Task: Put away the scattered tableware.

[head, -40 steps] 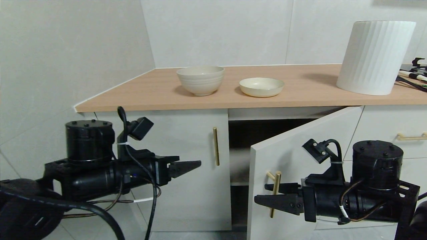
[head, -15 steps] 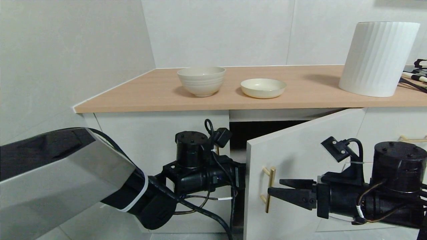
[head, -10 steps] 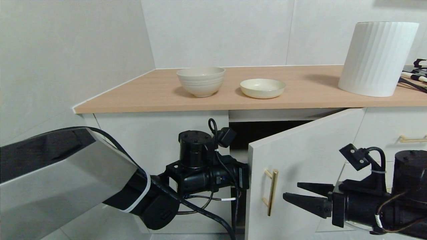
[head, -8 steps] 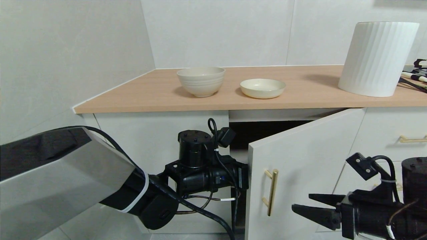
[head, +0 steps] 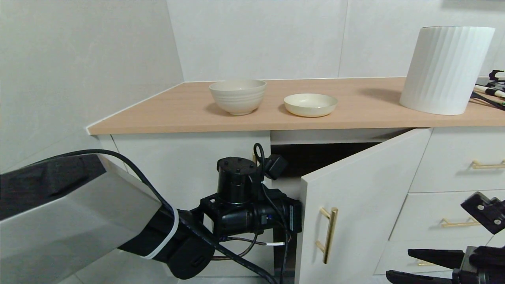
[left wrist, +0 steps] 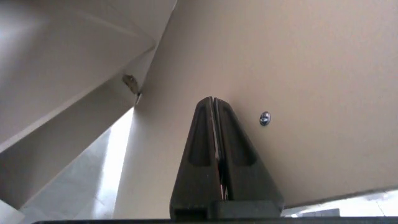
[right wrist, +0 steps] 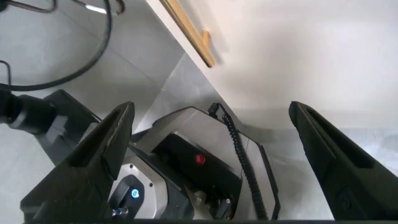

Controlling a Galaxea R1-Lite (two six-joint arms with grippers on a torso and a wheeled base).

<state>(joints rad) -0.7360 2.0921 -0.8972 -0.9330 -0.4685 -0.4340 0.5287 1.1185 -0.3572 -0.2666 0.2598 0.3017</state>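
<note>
1. Left pincer: fingers pressed together, nothing between them. The tips point at the pale inner face of the cupboard door, just beside a small screw. Cannot tell whether the tips touch the panel.
2. In the head view, the left arm stretches low across the cupboard front from the left. Its wrist sits at the near edge of the open door, and the pincer end is hidden behind that door.
3. Right pincer: fingers spread, holding nothing. It is low at the near right, pointing left, well apart from the door's brass handle.
4. The cupboard door is hinged on its right and stands partly open. A dark cupboard interior shows behind it.
5. Bowl: cream, ribbed, upright on the wooden table, left of centre.
6. Shallow dish: cream, upright on the table, right of the bowl with a gap between them. It is above the open cupboard.
7. A tall white ribbed container stands on the table at the far right, well apart from the dish.
8. Some dark utensils lie at the right edge of the table, beyond the container; too small to identify.
9. White drawers with brass pulls are to the right of the open door.
</note>
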